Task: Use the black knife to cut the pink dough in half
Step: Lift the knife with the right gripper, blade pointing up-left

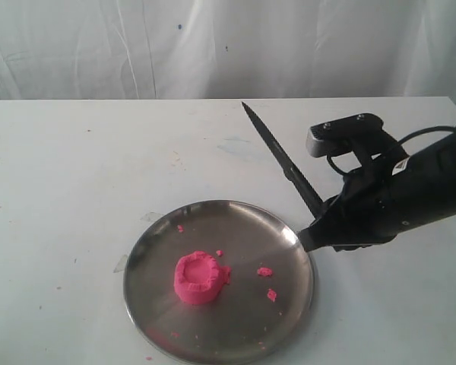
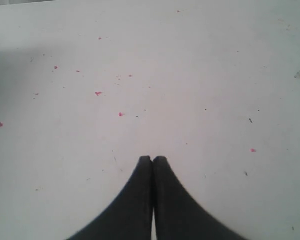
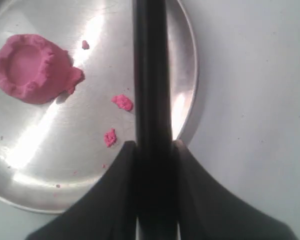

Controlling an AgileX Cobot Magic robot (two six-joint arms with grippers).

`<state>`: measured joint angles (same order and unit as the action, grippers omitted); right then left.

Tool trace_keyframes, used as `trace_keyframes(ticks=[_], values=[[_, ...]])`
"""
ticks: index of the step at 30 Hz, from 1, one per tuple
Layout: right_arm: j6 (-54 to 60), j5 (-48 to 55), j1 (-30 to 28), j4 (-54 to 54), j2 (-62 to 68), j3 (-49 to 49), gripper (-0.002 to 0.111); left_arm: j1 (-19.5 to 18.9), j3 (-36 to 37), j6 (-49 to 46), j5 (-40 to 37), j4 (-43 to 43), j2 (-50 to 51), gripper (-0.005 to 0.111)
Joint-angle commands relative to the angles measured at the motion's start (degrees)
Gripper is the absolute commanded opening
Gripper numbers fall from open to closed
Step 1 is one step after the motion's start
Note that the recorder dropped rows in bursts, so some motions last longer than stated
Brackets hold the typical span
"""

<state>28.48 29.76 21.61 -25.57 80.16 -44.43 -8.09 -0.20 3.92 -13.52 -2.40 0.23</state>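
Observation:
The pink dough [image 1: 200,277] [image 3: 31,68] is one round lump with a dented top, lying left of centre on the round steel plate [image 1: 235,338] [image 3: 187,60]. My right gripper [image 1: 313,232] [image 3: 152,145] is shut on the handle of the black knife [image 1: 277,156] [image 3: 150,75] at the plate's right rim. The blade slants up and away to the left, above the table behind the plate, apart from the dough. My left gripper [image 2: 152,159] is shut on nothing, over bare white table; it does not show in the exterior view.
Small pink crumbs [image 1: 264,271] [image 3: 122,102] lie on the plate to the right of the lump, and tiny ones [image 2: 98,93] speckle the white table [image 1: 76,175]. A white curtain hangs behind the table's far edge.

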Motion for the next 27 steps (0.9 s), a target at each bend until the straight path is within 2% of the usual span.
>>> trace_keyframes(ticks=[1,4,8,20,22,24,27], values=[[-0.32,-6.29,0.05,-0.86,0.04,1.38,0.000,0.24,0.20,2.01,4.14,2.73,-0.23,0.000],[-0.32,-6.69,0.05,-0.62,0.04,1.38,0.000,0.24,0.20,6.67,9.44,5.91,-0.23,0.000],[-0.32,-6.92,0.05,-0.10,0.04,1.38,0.000,0.24,0.20,7.24,17.30,6.01,-0.23,0.000],[-0.32,-7.36,0.05,-0.10,0.04,1.72,0.000,0.24,0.20,8.41,51.61,6.01,-0.23,0.000],[-0.32,-7.36,0.05,-0.10,0.04,1.72,0.000,0.24,-2.55,8.41,52.60,6.01,-0.23,0.000],[-0.32,-7.14,0.05,-0.10,0.04,1.72,0.000,0.24,-5.94,8.30,50.25,6.01,-0.23,0.000],[-0.32,-6.48,0.05,-0.10,0.04,1.72,0.000,0.24,-12.47,4.69,39.40,2.40,4.37,0.000]])
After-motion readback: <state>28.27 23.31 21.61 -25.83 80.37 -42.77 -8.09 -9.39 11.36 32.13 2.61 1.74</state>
